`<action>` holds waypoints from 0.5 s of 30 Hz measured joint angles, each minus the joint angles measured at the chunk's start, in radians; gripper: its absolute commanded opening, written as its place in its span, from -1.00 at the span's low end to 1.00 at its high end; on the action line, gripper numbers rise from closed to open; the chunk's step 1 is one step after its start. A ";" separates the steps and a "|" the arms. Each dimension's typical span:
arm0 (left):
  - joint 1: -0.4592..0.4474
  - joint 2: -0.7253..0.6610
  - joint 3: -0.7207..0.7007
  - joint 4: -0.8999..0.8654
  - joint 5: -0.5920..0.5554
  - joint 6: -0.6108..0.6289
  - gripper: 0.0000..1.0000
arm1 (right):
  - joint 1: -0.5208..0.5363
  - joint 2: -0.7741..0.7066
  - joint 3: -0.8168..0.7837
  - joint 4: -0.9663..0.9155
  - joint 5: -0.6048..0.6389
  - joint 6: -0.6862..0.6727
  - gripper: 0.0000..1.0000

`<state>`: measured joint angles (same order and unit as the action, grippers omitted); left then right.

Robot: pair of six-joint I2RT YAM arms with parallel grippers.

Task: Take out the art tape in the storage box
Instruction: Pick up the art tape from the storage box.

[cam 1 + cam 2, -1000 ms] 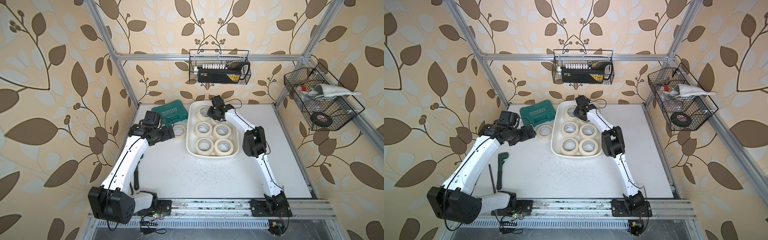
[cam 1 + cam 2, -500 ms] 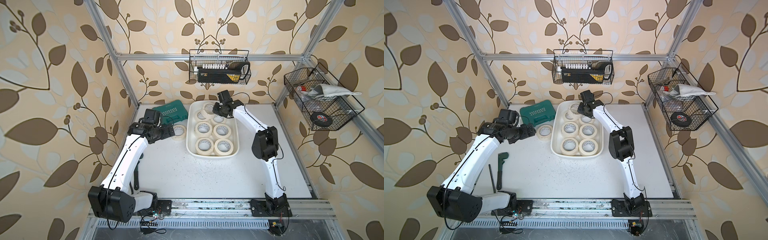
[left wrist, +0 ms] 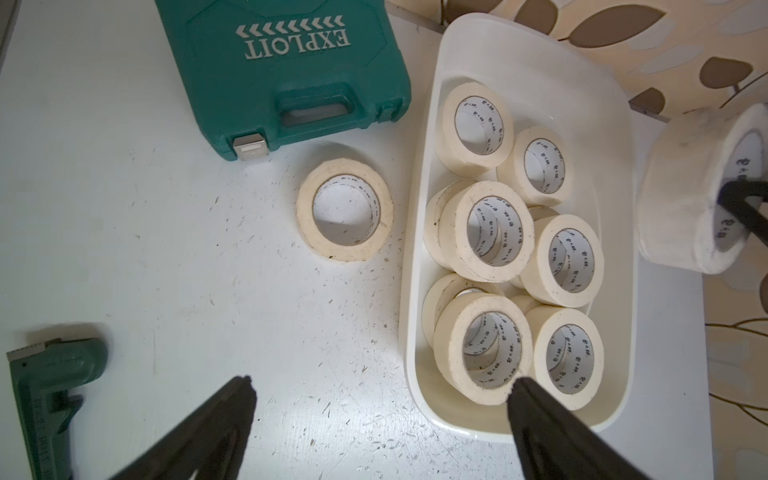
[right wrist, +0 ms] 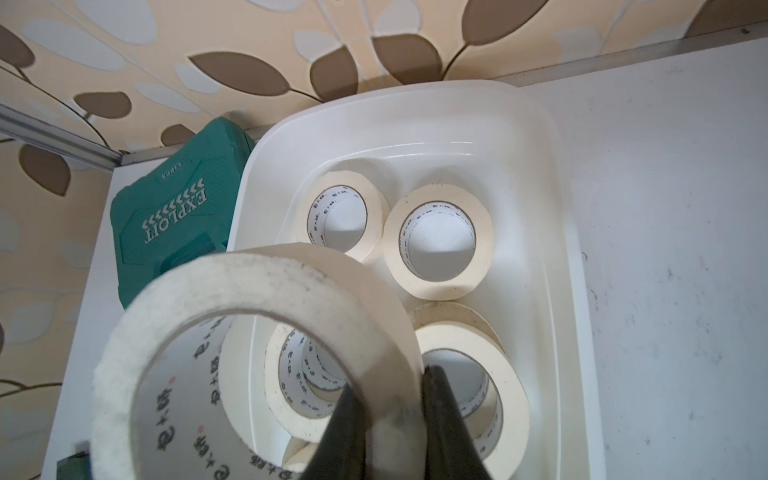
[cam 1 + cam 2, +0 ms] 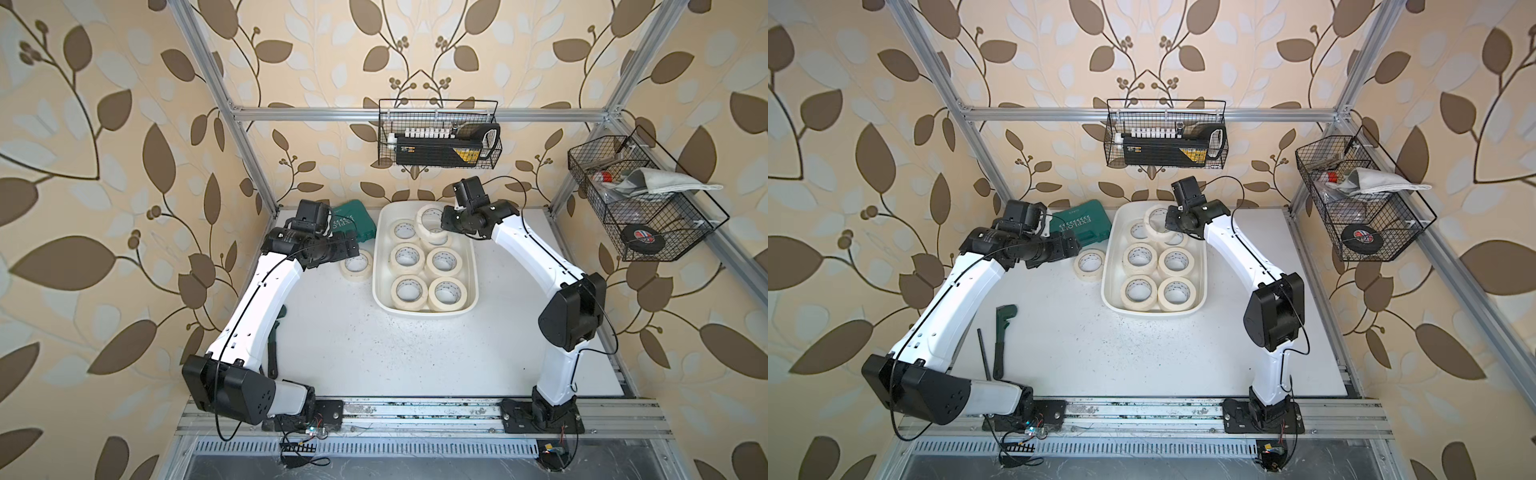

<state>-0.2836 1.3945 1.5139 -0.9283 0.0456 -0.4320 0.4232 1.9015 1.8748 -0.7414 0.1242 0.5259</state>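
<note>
Now the job is partway through, I think. One roll (image 3: 345,169) of art tape lies flat on the bench (image 5: 374,353), just beside the left wall of the storage box (image 3: 536,45). The box sits near the far edge of the bench, with a teal case (image 3: 282,75) at the far left corner.

The right tool (image 4: 390,380) is nearly closed and pinches a lifted roll (image 4: 257,274) through its ring wall, with one finger inside the hole and one outside. This roll hangs tilted in the air above the far end of the box. The left tool (image 3: 380,382) is wide open and holds nothing. It hovers over the bench, near the front left corner of the box.

Next, the lifted roll should be carried past the rim and put down flat on a bare bit of bench, and then the right tool should let go. The grip is only on a thin bit of wall, so the roll could swing or slip.

The other rolls (image 3: 454,232) are in the box (some look stacked two deep). They are round, flat, cream paper rings with slightly fuzzy, speckled faces and white printed cores. The box is smooth, shiny white plastic with round corners and sloping walls.
</note>
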 measured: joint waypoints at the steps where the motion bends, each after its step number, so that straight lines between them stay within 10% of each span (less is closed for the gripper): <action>1: -0.014 0.016 0.026 -0.003 0.001 0.008 0.95 | 0.009 -0.020 -0.020 -0.008 0.007 -0.011 -1.00; 15: -0.265 0.234 0.262 -0.024 0.043 0.085 0.87 | 0.142 -0.314 -0.367 -0.034 0.105 -0.076 -1.00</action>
<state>-0.5488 1.6283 1.7760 -0.9527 0.0887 -0.3470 0.5648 1.5871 1.5082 -0.7757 0.2295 0.4500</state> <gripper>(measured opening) 0.942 0.186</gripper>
